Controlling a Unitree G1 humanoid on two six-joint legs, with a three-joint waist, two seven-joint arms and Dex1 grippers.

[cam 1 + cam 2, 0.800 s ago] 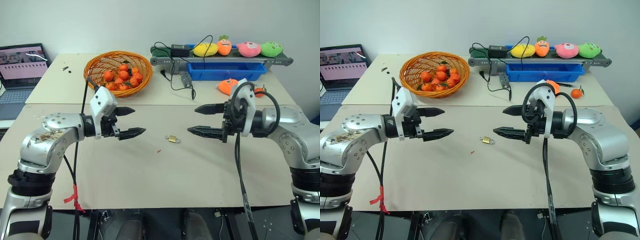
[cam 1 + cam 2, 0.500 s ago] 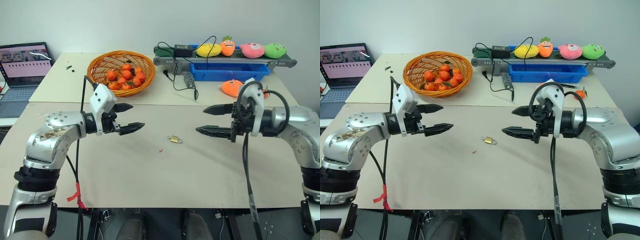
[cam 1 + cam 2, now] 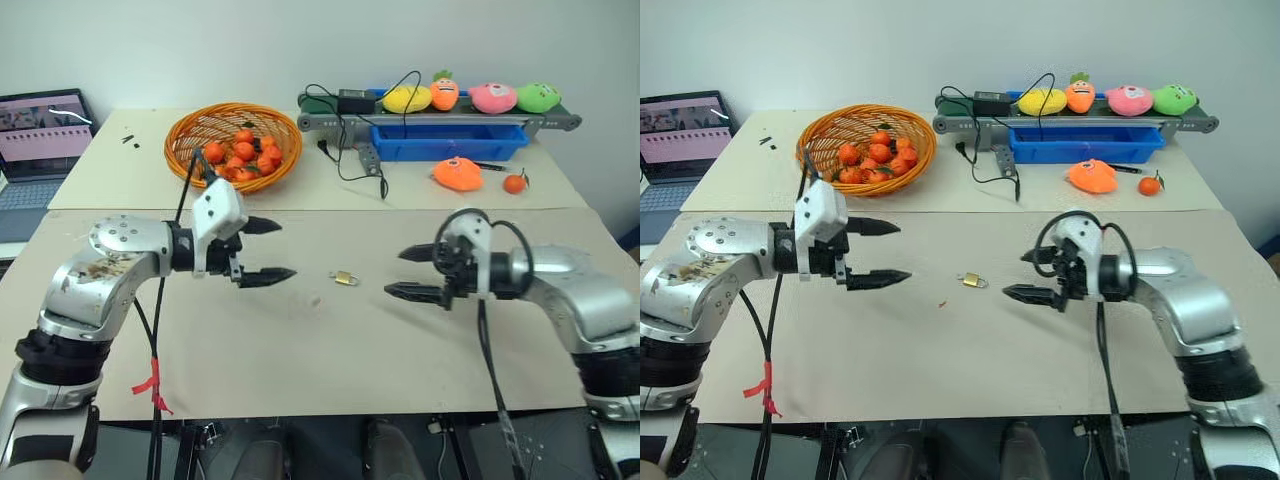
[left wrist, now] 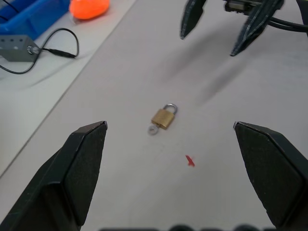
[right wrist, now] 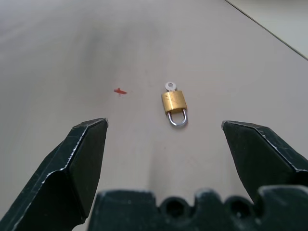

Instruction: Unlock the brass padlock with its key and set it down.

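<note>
The brass padlock [image 3: 346, 278] lies flat on the surface [image 3: 330, 370] between both grippers, left gripper [image 3: 262, 250] and right gripper [image 3: 409, 272] spread wide, empty. Small, hard, slippery metal; its key [image 5: 169, 86] seems already inserted. Pinch the body's flat sides.

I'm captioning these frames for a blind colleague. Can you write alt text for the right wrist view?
A small brass padlock lies flat on a beige table, with a silvery key at the end opposite its shackle. The right gripper has its two black fingers spread wide on either side of it, not touching it. A tiny red scrap lies beside the padlock.
</note>
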